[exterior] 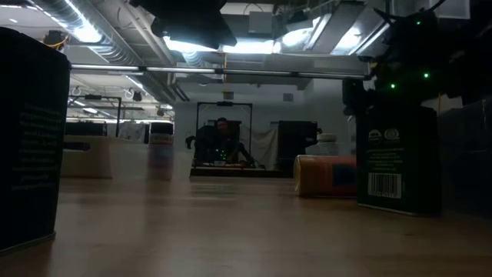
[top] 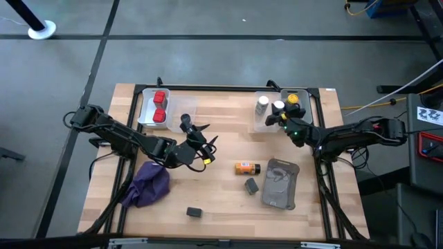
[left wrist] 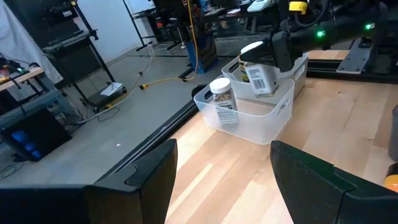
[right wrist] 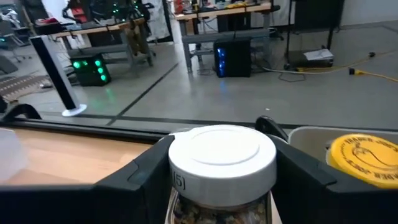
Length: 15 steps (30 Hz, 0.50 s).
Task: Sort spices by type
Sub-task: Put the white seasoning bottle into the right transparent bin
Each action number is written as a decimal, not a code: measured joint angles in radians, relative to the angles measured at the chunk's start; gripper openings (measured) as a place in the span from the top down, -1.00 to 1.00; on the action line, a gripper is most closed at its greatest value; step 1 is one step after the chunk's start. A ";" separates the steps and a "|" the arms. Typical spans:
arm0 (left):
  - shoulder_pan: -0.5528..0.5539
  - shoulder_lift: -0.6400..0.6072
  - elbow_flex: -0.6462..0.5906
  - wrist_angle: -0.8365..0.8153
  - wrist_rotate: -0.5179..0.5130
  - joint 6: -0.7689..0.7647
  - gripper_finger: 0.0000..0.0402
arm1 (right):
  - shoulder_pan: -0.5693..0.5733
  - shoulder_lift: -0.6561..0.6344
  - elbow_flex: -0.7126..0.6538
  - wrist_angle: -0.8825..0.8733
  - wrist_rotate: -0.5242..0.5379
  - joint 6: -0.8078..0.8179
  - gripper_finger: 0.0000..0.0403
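Note:
In the high view my right gripper (top: 282,116) is shut on a white-capped bottle (top: 278,106) over a clear bin (top: 257,124) at the table's far right. A second white-capped bottle (left wrist: 222,99) stands in that bin. The yellow-lidded jar (top: 293,99) sits in the neighbouring bin. My left gripper (top: 205,138) is open mid-table, touching nothing. Two red cubes (top: 160,107) lie in a far-left bin. An orange bottle (top: 246,167) lies on its side, and two dark grey blocks (top: 251,185), (top: 194,212) rest on the wood. My right gripper pinches the white-capped bottle between its two fingers, just under the white cap (right wrist: 222,155), one finger on each side. The fingers come roughly level from the table's right side. The bottle is nearly upright, its lower end (left wrist: 264,87) down between the bin's walls; whether it rests on the bin floor is hidden.
A purple cloth (top: 149,183) lies crumpled near the left arm, and a flat grey pouch (top: 280,183) lies at the near right. A black frame (top: 228,88) runs along the table's far edge. Bare wood shows between the orange bottle and the left gripper.

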 joint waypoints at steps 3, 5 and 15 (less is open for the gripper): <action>0.000 0.000 0.000 0.000 0.000 0.000 -0.20 | 0.000 0.000 0.000 0.017 -0.015 -0.012 -0.07; 0.000 0.000 0.000 0.000 0.000 0.000 -0.20 | 0.000 0.000 0.000 0.013 -0.028 -0.009 -0.07; 0.000 0.000 0.000 0.000 0.000 0.000 -0.20 | 0.000 0.170 0.000 0.268 -0.085 -0.045 -0.06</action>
